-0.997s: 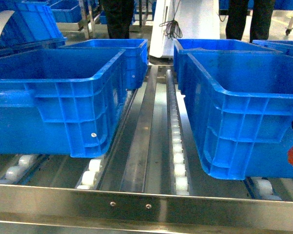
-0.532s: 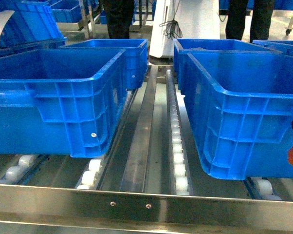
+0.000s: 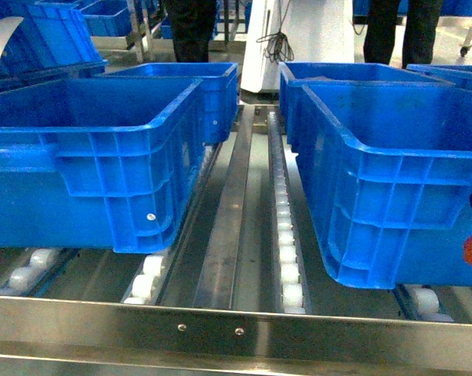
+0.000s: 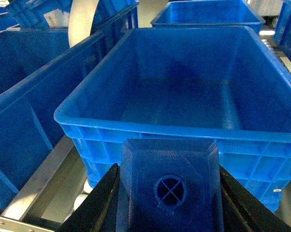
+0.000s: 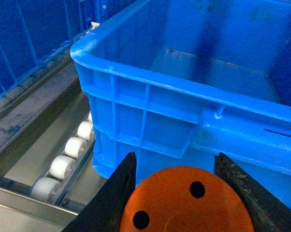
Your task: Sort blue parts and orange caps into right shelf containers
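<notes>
The left gripper (image 4: 167, 203) clamps a blue part (image 4: 168, 186) just short of a blue crate's (image 4: 184, 128) near rim. The right gripper (image 5: 177, 193) clamps an orange cap (image 5: 186, 200) before another crate's (image 5: 194, 104) near wall. Both crates on the roller shelf (image 3: 236, 321) look empty, so neither piece is dropped yet.

Steel roller shelf (image 3: 244, 333) carries blue crates (image 3: 103, 157).

Crate (image 3: 103, 149) left, crate (image 3: 393, 172) right, roller track (image 3: 287, 235) between
</notes>
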{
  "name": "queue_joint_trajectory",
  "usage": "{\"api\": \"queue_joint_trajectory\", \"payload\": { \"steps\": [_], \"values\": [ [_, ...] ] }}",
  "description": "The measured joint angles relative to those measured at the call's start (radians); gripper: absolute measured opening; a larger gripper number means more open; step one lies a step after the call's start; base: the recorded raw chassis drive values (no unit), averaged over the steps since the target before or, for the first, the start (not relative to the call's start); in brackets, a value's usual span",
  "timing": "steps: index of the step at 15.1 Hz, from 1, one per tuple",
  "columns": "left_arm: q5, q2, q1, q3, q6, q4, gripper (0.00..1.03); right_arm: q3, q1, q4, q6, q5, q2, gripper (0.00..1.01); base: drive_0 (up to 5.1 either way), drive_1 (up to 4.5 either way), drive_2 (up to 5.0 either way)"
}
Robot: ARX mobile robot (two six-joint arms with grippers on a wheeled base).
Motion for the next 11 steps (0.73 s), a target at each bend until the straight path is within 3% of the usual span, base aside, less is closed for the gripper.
{"api": "queue_joint_trajectory", "payload": {
  "steps": [4, 5, 6, 7, 9, 11],
  "values": [
    [0.000, 0.000, 0.000, 0.000, 0.000, 0.000, 0.45, 0.000, 0.000, 0.000, 0.000, 0.000, 0.000, 0.42, 0.0, 0.00, 0.0],
    [0.000, 0.000, 0.000, 0.000, 0.000, 0.000, 0.45, -0.005, 0.002, 0.030, -0.001, 0.021, 0.002, 0.42, 0.0, 0.00, 0.0],
    [0.000, 0.000, 0.000, 0.000, 0.000, 0.000, 0.45, -0.009, 0.010, 0.062, 0.004, 0.100, -0.010, 0.42, 0.0, 0.00, 0.0],
    [0.000, 0.000, 0.000, 0.000, 0.000, 0.000, 0.45, 0.004, 0.006, -0.014, 0.009, 0.124, -0.063, 0.42, 0.0, 0.00, 0.0],
    [0.000, 0.000, 0.000, 0.000, 0.000, 0.000, 0.45, 0.088, -0.031, -0.147, 0.032, 0.106, -0.159, 0.42, 0.0, 0.00, 0.0],
    [0.000, 0.000, 0.000, 0.000, 0.000, 0.000, 0.45, 0.213, -0.076, -0.161, 0.040, 0.077, -0.141, 0.42, 0.0, 0.00, 0.0]
  ]
}}
